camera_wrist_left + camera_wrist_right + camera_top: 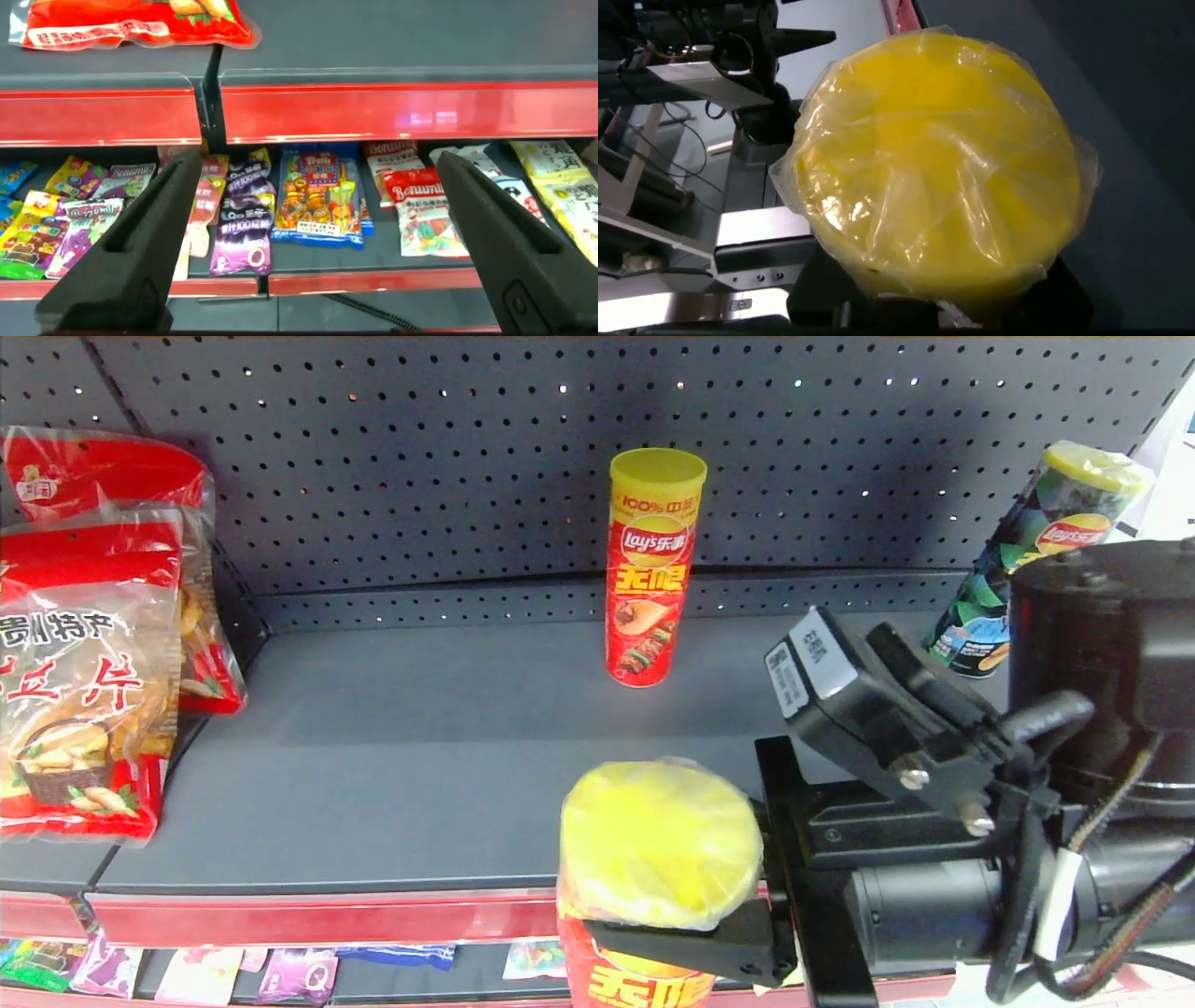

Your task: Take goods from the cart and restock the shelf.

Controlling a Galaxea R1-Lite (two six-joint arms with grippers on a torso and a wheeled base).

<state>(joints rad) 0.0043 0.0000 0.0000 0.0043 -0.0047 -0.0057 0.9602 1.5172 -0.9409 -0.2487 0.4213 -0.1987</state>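
Note:
A red chip can with a yellow lid point(658, 845) is held upright in front of the shelf's red front edge point(317, 915), with my right gripper point(672, 905) shut on it just below the lid. In the right wrist view the plastic-wrapped lid point(943, 159) hides most of the can. A matching red can point(653, 569) stands upright at the back middle of the grey shelf point(420, 775). A dark green can point(1036, 560) leans at the back right. My left gripper point(318, 243) is open and holds nothing, facing the lower shelf below the red edge point(392, 112).
Large red snack bags point(84, 672) stand at the shelf's left end. A pegboard wall point(467, 448) closes the back. Bare shelf lies between the bags and the red can. Small packets point(318, 201) lie on the lower shelf.

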